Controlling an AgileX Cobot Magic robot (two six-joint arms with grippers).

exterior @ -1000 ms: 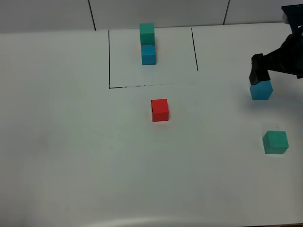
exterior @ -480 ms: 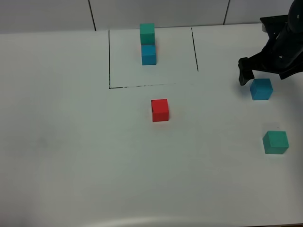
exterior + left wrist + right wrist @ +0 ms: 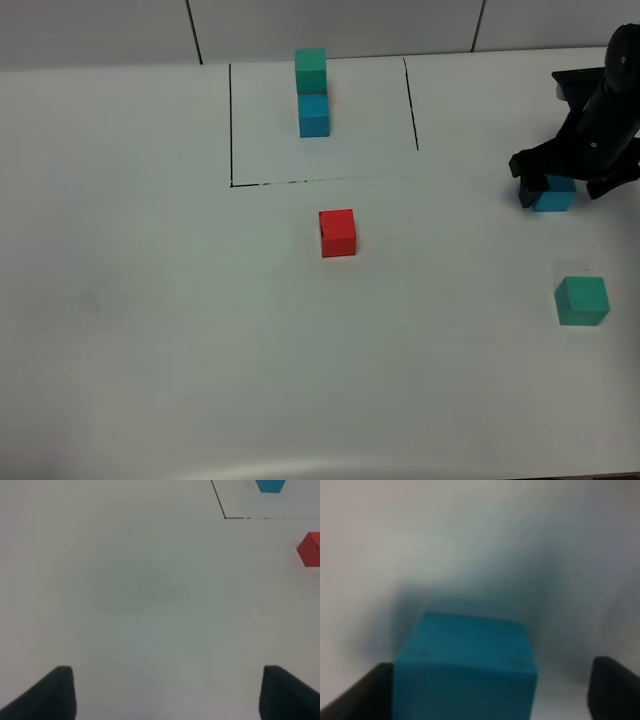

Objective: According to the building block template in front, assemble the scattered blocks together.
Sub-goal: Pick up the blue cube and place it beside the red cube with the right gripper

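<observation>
The building block template stands inside the black drawn lines [image 3: 231, 120] at the back, with a teal-green cube [image 3: 311, 70] over a blue one [image 3: 314, 115]. The red block [image 3: 337, 232] sits just in front of the lines. The blue block [image 3: 556, 196] is at the far right, and my right gripper [image 3: 563, 189] is open and lowered around it. In the right wrist view the blue block [image 3: 465, 665] lies between the fingers, close against one finger [image 3: 370, 692] with a gap to the other. The teal-green block [image 3: 582, 300] sits nearer the front right. My left gripper [image 3: 170, 695] is open and empty.
The white table [image 3: 150, 300] is bare at the left and front. In the left wrist view the red block [image 3: 310, 549] and a corner of the black lines [image 3: 225, 517] show at the edge. The left arm is outside the exterior high view.
My right gripper has shifted and come down, so its open fingers now straddle the blue block. The blocks have not moved.
</observation>
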